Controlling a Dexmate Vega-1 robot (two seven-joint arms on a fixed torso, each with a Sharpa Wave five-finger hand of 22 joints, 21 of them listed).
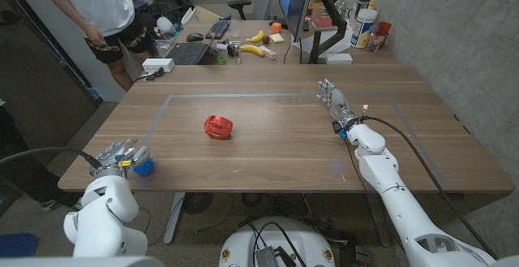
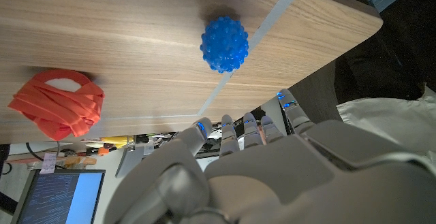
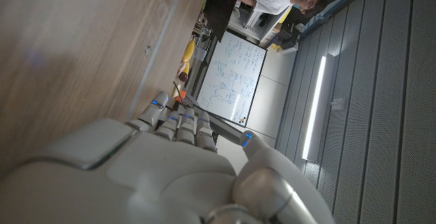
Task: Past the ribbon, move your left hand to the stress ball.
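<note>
- head view: left hand [image 1: 120, 155] hovers just beside the blue stress ball [image 1: 143, 167] at the table's near-left corner, fingers spread, holding nothing.
- red ribbon [image 1: 217, 127] lies mid-table.
- step looks nearly finished; next, touch the ball.
- right hand [image 1: 332, 100] empty, fingers apart.

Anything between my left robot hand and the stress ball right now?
No. In the left wrist view only bare table separates the left robot hand from the stress ball; the ribbon lies aside.

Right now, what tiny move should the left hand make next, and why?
Probably ease the left hand right and down onto the blue stress ball. The left wrist view shows the ball just past the fingers, with a gap between them, and the red ribbon lies well aside.
</note>
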